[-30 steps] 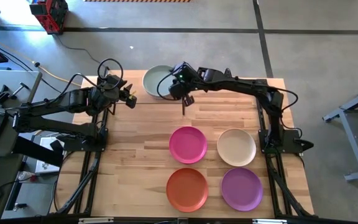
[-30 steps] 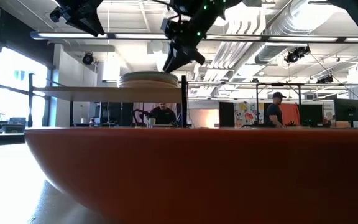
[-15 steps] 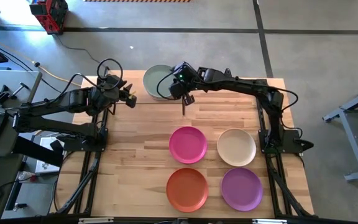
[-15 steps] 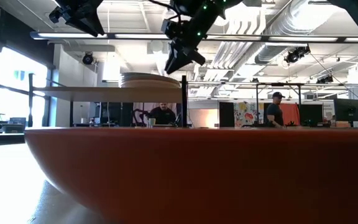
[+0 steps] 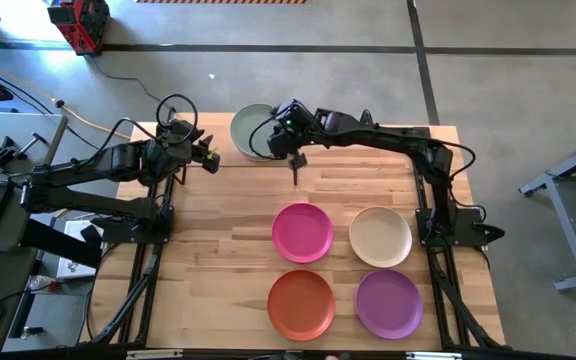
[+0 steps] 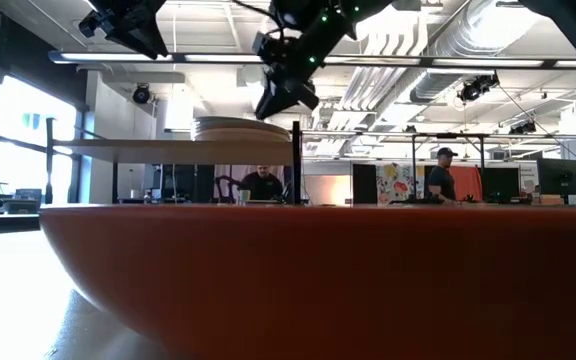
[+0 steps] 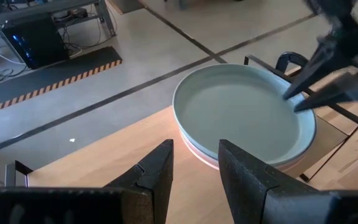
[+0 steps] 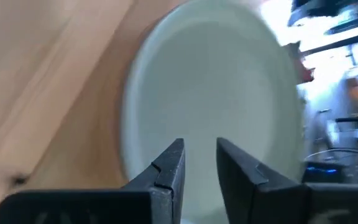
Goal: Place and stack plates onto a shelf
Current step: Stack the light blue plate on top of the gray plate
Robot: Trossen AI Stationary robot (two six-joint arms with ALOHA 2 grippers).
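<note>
1. Four plates lie flat on the big wooden table [image 5: 218, 240]: a magenta plate [image 5: 302, 232], a cream plate [image 5: 380, 236], an orange plate [image 5: 300, 303] and a purple plate [image 5: 389, 303].
2. They make a square near the front of the table, and none of them touch.
3. A pale green plate [image 5: 247, 130] sits on top of a small stack on the shelf [image 6: 168, 150] at the back of the table.
4. In the left wrist view, a pink rim shows just under the pale green plate [image 7: 244, 115].
5. The right gripper [image 5: 277, 143] hangs over the right edge of the pale green plate.
6. Its two fingers [image 8: 166, 168] have a small gap between them, and nothing is in the gap.
7. In the low view, the right gripper [image 6: 273, 102] is just above the stack and does not touch it.
8. The left gripper [image 5: 208, 158] waits in the air above the left part of the shelf.
9. Its fingers [image 7: 151, 174] are apart and hold nothing.
10. The orange plate [image 6: 318, 280] fills the bottom of the low view.
11. Two people show far back in the room: one person [image 6: 261, 184] is behind the shelf and the other person [image 6: 443, 178] is off to the right.
</note>
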